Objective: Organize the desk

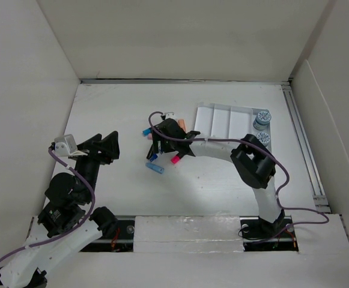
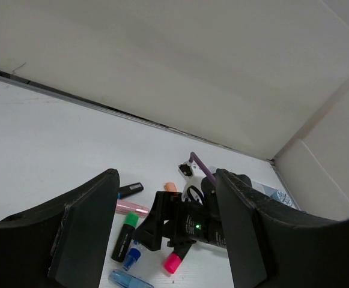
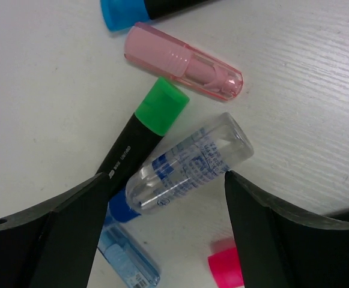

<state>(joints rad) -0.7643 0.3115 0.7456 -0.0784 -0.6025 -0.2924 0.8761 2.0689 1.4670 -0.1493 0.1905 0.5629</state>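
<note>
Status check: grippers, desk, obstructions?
Left gripper open, empty. Right gripper open, over clear blue-printed plastic tube on matte-white desk. Green-capped black marker close alongside the tube.

ok so: green-capped marker [image 3: 139,135] has a black body, blue-capped marker [image 3: 123,12] too, plus a hot-pink cap [image 3: 227,270], see-through pink tube [image 3: 183,60], clear tube [image 3: 189,162] with blue print, white surface [image 3: 36,90].

In the right wrist view the top edge cuts off the blue-capped marker [image 3: 123,13], the bottom edge cuts the pink cap [image 3: 225,271] and the pale blue case [image 3: 126,261], and the green-capped marker [image 3: 153,117] runs its black barrel behind a finger [image 3: 60,234] of the right pincer [image 3: 165,177]. From above, that pincer covers much of the marker heap [image 1: 155,169] (only coloured ends poke out), and the two round blue-grey items [image 1: 262,119] in the tray [image 1: 222,117] are too small to identify.
</note>
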